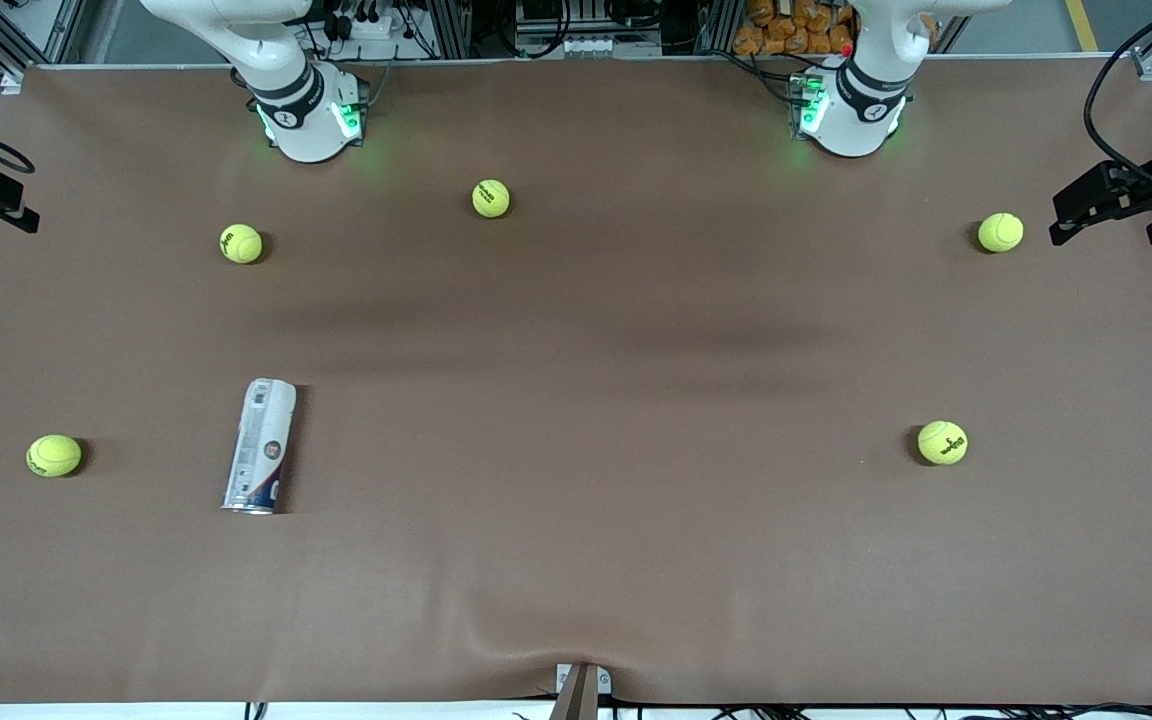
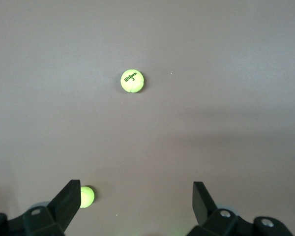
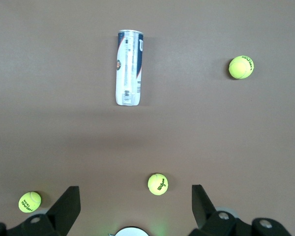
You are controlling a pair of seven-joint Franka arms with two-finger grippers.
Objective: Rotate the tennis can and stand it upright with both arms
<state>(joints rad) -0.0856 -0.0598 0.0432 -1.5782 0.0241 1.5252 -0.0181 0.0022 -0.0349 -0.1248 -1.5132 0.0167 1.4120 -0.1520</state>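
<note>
Front view shows the tennis can (image 1: 260, 446) lying on its side on the brown table (image 1: 576, 560), toward the right arm's end and nearer the camera than most of the balls, its silvery rim pointing at the camera. Five yellow-green tennis balls lie scattered, all apart from the can: one (image 1: 54, 455) beside the can toward the table's edge, one (image 1: 241, 243) near the right arm's base, one (image 1: 491, 198) between the two bases, one (image 1: 1000, 232) near the left arm's end, and one (image 1: 942, 442) nearer the camera at that same end. One ball lies between the can and the right arm's base. Both arms wait, raised out of the frame apart from their green-lit bases and the grippers at its side edges. Left wrist view shows the left gripper (image 2: 136, 196) high over bare table, its jaws spread wide and holding nothing, with two balls below, one (image 2: 132, 80) lettered and one (image 2: 86, 196) partly hidden by a finger (image 2: 68, 199). Right wrist view shows the right gripper (image 3: 135, 199) likewise wide open and empty, above the can (image 3: 129, 67) and three balls (image 3: 241, 67) (image 3: 158, 184) (image 3: 29, 201).
</note>
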